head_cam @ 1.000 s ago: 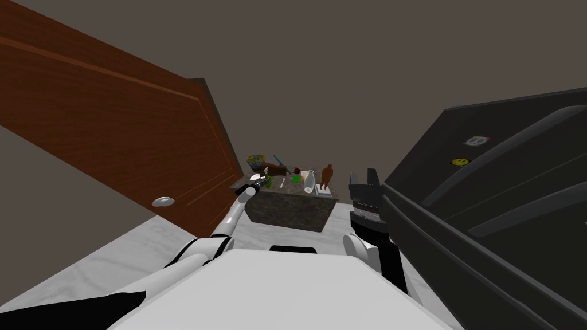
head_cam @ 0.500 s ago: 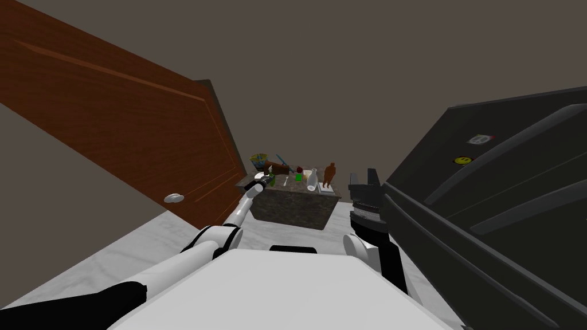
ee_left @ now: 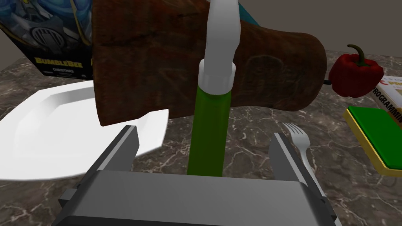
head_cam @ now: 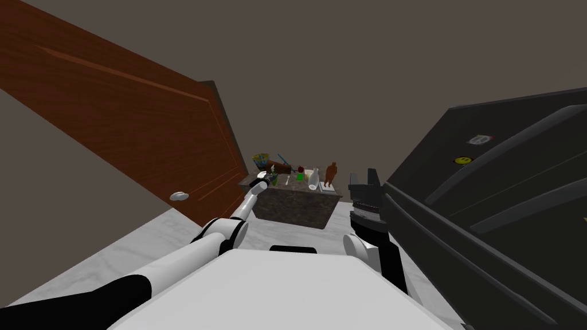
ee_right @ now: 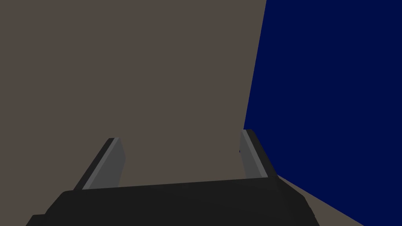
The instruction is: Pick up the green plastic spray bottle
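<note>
The left gripper point(ee_left: 205, 135) is out over the dark marbled table point(head_cam: 292, 209) at the middle of the head view. Its fingers are spread wide on either side of the green spray bottle point(ee_left: 208, 117). The bottle stands upright between them, touching neither, with a white plate point(ee_left: 51, 129) to one side and a fork point(ee_left: 300, 141) to the other. The right gripper point(head_cam: 363, 177) is held up right of centre, fingers also wide.

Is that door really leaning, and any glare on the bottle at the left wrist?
Head view: the brown wooden door slants only through wide-lens splay. Left wrist view: flat even light, no glare on the green white-topped spray bottle inside the open left gripper.
</note>
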Controlling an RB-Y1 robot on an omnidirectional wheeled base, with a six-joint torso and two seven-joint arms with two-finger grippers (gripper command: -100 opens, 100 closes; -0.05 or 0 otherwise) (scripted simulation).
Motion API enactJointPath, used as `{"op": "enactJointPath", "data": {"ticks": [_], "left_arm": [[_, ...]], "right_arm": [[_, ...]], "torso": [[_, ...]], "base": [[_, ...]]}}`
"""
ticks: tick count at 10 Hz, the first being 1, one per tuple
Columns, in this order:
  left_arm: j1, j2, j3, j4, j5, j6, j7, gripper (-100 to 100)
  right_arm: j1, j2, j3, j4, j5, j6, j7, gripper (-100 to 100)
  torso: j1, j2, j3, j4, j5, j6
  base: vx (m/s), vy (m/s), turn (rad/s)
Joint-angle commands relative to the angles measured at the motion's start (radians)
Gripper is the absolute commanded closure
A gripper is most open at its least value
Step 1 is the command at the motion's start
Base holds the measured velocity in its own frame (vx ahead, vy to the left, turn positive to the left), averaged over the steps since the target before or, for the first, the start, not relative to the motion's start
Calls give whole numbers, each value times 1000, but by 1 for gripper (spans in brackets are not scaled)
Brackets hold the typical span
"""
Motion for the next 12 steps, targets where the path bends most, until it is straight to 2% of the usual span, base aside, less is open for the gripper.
{"op": "enactJointPath", "data": {"ticks": [1, 2, 3, 4, 6, 7, 8, 10, 11, 12], "left_arm": [[-35, 15, -39, 50, 42, -33, -8, -100], [-35, 15, -39, 83, 42, -33, -8, -100], [-94, -6, -71, 132, 4, -77, 15, -100], [-114, -6, -71, 145, 4, -77, 15, -100], [-119, -6, -71, 180, 4, -77, 15, -100], [-168, -27, -104, 224, -32, -121, 38, -100], [-203, -27, -104, 276, -30, -121, 38, -100], [-200, -24, -112, 276, -22, -129, 39, -100], [-200, -25, -108, 275, -26, -126, 38, 100], [-200, -25, -108, 275, -25, -126, 38, 100]], "right_arm": [[0, 0, 0, 0, 0, 0, 0, 0], [0, 0, 0, 0, 0, 0, 0, 0], [0, 0, 0, 0, 0, 0, 0, 0], [0, 0, 0, 0, 0, 0, 0, 0], [0, 0, 0, 0, 0, 0, 0, 0], [0, 0, 0, 0, 0, 0, 0, 0], [0, 0, 0, 0, 0, 0, 0, 0], [0, 0, 0, 0, 0, 0, 0, 0], [0, 0, 0, 0, 0, 0, 0, 0], [0, 0, 0, 0, 0, 0, 0, 0]], "torso": [[0, 0, 0, 0, 0, 0], [-1, -1, 0, 0, 0, 0], [-3, -2, -1, -1, 0, 0], [-1, -2, -1, 0, 0, 0], [-1, -1, 0, 0, 0, 0], [-2, -2, -1, -1, 0, 0], [-1, -1, -1, 0, 0, 0], [-1, -1, 0, 0, 0, 0], [-3, -2, -1, -1, 0, 0], [-4, -3, -2, -1, -1, 0]], "base": [[-43, 44, -14], [-13, 14, -1], [-38, 54, 51], [-61, 69, 10], [-34, 27, -7], [-56, 64, 50], [-74, 75, 7], [-27, 24, -6], [0, 0, 0], [0, 0, 0]]}}
